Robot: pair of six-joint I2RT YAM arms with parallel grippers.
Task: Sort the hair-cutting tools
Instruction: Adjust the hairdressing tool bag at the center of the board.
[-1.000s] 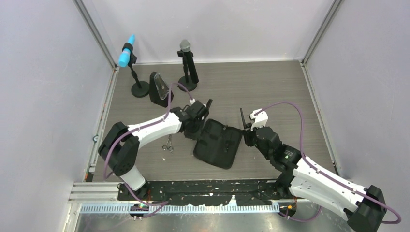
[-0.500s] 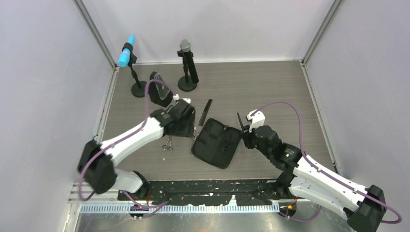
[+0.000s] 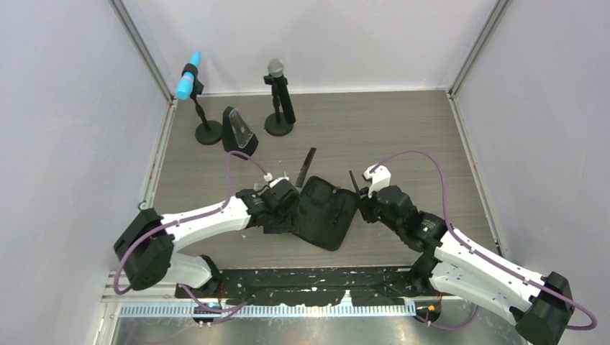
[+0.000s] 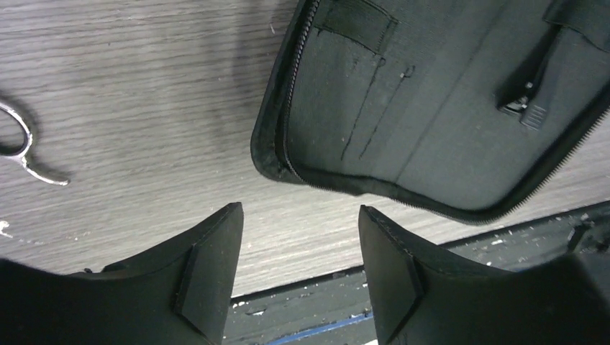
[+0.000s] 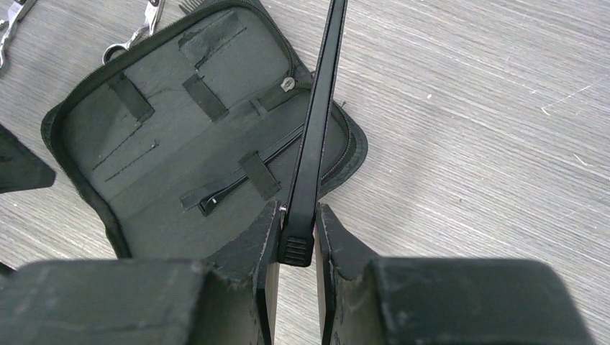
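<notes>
- The right gripper (image 5: 296, 215) pinches a thin black hair clip (image 5: 319, 122) by its end above the open pouch (image 5: 93, 136), apparently to slot it beside the second clip (image 5: 219, 192) strapped inside.
- The left gripper (image 4: 301, 237), jaws spread and empty, moves at the pouch's corner, likely to steady it.
- Scissors (image 5: 147, 21) and comb (image 3: 307, 166) lie loose beside the pouch.

Grey wood-grain table (image 3: 403, 129) with open pouch (image 3: 324, 215), comb (image 3: 307, 165), scissors (image 5: 152, 11), microphone stands (image 3: 279, 126)
</notes>
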